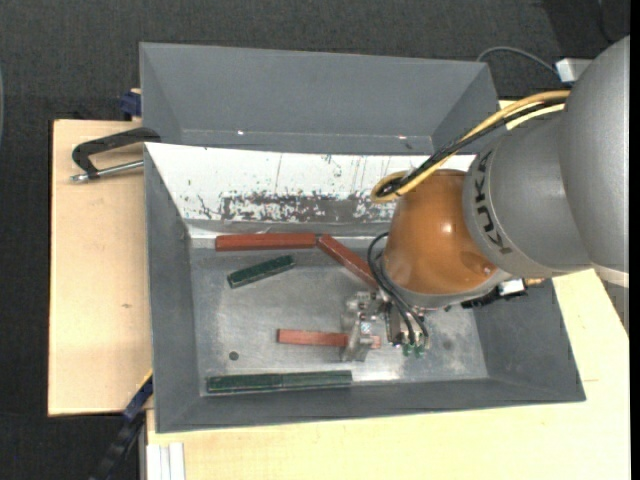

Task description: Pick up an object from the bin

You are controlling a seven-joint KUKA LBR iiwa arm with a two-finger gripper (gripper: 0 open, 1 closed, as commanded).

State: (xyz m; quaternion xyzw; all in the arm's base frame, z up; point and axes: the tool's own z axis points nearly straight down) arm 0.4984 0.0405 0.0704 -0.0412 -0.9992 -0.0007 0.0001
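Saw bare floor across the left and middle of the bin. Logged a long dark green bar along the front wall and a long red-brown bar by the back wall. Found the arm in from the right, orange wrist cover angled down, claw low at the right end of a short red-brown bar. Could not tell claw's spread or contact. Lost the lower end of an angled red-brown bar under the wrist.

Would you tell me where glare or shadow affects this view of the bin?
Camera view: glare whitens the back wall of the bin; a paler sheen lies on the floor by the gripper; the arm hides the right side.
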